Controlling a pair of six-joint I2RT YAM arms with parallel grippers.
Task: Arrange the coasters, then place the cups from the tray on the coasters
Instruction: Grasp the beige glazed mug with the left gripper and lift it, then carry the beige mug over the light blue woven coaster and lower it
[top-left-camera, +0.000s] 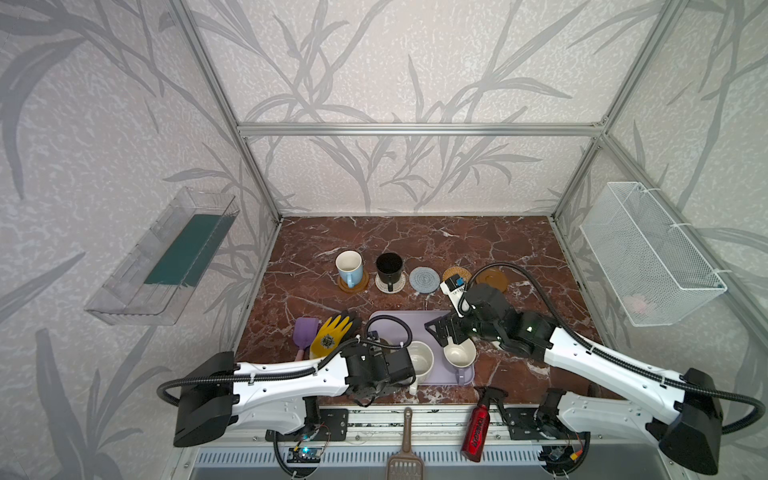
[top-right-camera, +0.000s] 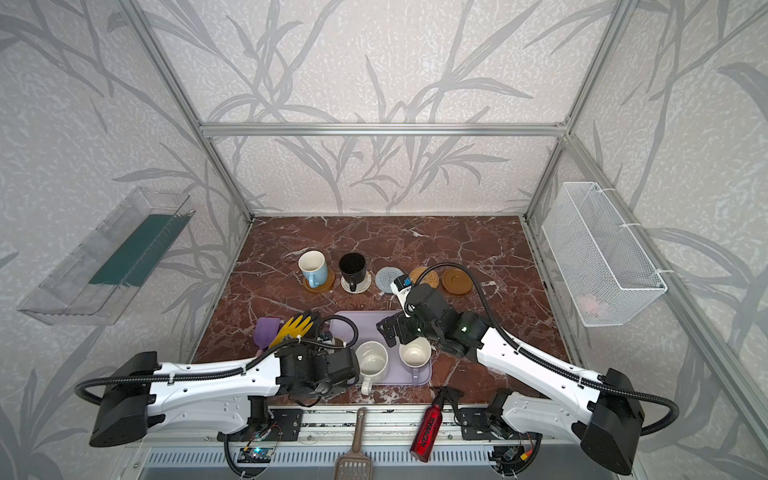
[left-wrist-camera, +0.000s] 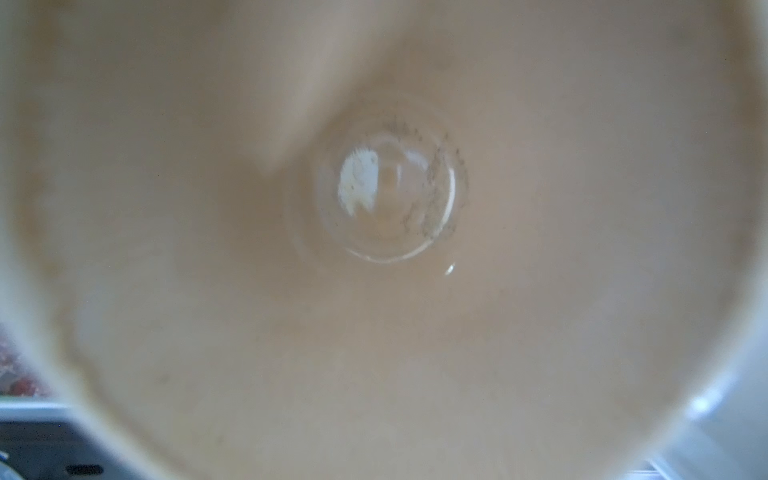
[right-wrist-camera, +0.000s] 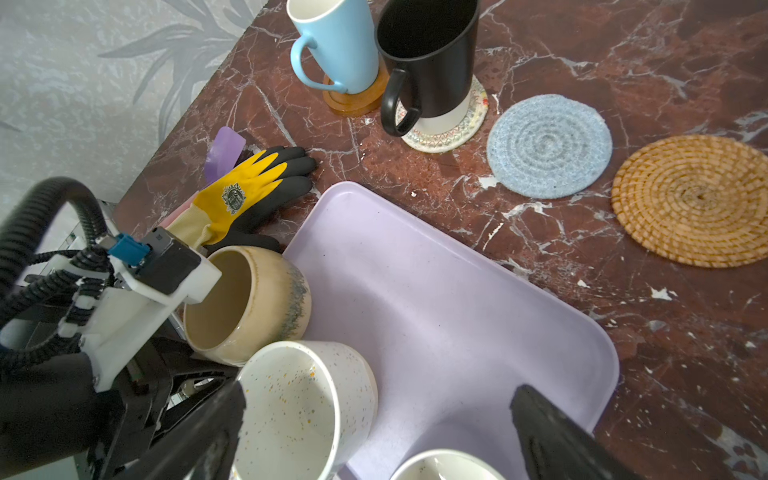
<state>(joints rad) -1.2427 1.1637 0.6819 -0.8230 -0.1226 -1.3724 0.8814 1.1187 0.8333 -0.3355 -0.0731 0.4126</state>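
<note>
The light blue cup stands on an amber coaster and the black cup on the cream woven one. Beside them lie the grey-blue, rattan and second amber coasters, all bare. On the lavender tray stand the cream-yellow, speckled white and lavender-grey cups. My left gripper is at the cream-yellow cup, whose inside fills the left wrist view; its jaws are hidden. My right gripper hangs open over the tray, holding nothing.
A yellow and black glove and a purple scoop lie left of the tray. A red spray bottle and a brown slotted scoop sit at the front edge. A wire basket and a clear shelf hang on the side walls.
</note>
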